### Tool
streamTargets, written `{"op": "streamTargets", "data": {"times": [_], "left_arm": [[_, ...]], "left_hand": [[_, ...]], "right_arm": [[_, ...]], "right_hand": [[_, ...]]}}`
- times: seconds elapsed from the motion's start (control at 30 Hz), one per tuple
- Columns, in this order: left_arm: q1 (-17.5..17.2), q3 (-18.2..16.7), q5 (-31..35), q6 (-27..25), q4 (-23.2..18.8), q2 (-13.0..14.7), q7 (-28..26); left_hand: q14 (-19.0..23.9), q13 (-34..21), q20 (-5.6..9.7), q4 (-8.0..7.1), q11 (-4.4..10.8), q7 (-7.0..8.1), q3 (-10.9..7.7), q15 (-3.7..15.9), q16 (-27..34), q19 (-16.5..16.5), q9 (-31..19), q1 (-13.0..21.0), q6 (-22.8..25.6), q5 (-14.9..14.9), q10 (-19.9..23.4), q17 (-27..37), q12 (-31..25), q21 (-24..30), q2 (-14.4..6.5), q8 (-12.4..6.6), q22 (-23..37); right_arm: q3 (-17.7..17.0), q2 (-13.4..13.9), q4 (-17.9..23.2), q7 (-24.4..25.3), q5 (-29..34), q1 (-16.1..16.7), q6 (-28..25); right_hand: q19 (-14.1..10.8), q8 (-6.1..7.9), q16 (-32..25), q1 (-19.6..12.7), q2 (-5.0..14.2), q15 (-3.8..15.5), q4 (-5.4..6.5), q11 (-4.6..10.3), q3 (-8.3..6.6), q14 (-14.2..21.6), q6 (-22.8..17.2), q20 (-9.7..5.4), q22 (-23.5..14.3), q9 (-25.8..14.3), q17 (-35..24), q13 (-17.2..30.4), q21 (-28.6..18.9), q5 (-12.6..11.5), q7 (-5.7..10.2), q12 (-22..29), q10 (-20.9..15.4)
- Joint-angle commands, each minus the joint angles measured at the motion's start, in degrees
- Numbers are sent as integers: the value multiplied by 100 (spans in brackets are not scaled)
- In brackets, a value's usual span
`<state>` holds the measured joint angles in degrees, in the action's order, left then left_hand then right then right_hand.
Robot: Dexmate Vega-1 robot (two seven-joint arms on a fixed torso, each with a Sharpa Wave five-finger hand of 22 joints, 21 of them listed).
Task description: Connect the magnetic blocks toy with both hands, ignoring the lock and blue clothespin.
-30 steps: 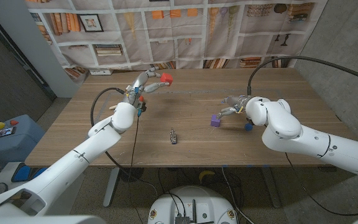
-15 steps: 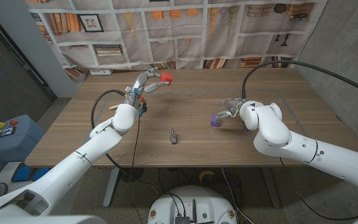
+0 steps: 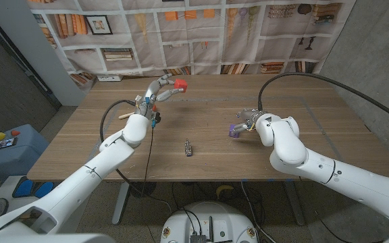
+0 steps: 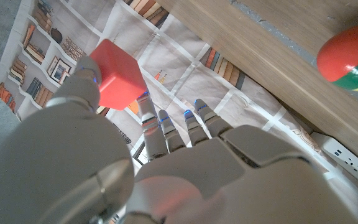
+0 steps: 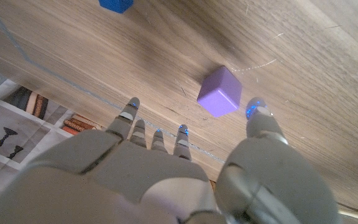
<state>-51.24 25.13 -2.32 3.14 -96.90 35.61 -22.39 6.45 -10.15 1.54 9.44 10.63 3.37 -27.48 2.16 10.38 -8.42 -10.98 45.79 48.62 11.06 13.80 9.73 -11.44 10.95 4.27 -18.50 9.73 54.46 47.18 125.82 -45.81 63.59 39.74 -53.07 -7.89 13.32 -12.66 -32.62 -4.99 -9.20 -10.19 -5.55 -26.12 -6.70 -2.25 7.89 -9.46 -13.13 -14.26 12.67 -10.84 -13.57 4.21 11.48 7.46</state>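
Red block (image 3: 181, 85) is pinched in the left hand (image 3: 155, 90) above the table's far edge. Purple block (image 3: 234, 129) lies on the table (image 3: 201, 108), just beside the spread fingers of the right hand (image 3: 250, 119).

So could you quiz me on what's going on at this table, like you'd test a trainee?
1. True or false: the left robot hand holds the red block.
2. Which colour is the block by the right robot hand? A green, B purple, C yellow.
3. Fill in: the small metal lock lies on the ____ between the arms.

Key: 1 true; 2 B; 3 table.
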Motion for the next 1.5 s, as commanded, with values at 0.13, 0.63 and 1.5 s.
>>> {"op": "streamTargets", "data": {"times": [0.13,0.63,1.5], "left_arm": [[44,42,-156,96,117,-71,80],[115,103,-222,169,280,-128,132],[176,158,-260,167,373,-145,166]], "left_hand": [[-31,-14,-23,-1,4,359,34,192,4,21,-18,86,431,23,54,20,11,8,-119,15,30],[-27,-15,-36,-3,-4,353,62,175,8,24,-23,83,446,25,75,19,9,10,-141,46,31],[-11,-15,-37,2,-29,331,102,162,12,16,-32,95,496,30,93,19,14,17,-185,88,32]], "right_arm": [[-326,-470,-407,-268,813,373,445],[-668,-824,-667,-229,1259,711,839],[-941,-1185,-936,304,1238,913,1064]], "right_hand": [[-114,68,-52,-125,33,2,-10,16,-63,76,-71,-36,-21,-30,-15,16,-64,-32,83,46,-49],[-322,328,-110,-490,19,82,-29,73,-149,232,-447,-102,-19,-100,-22,30,-81,31,192,95,-179],[-719,1089,-242,-1191,25,276,13,186,-223,573,-1696,-263,-20,-237,-70,41,-73,245,398,193,-655]]}}
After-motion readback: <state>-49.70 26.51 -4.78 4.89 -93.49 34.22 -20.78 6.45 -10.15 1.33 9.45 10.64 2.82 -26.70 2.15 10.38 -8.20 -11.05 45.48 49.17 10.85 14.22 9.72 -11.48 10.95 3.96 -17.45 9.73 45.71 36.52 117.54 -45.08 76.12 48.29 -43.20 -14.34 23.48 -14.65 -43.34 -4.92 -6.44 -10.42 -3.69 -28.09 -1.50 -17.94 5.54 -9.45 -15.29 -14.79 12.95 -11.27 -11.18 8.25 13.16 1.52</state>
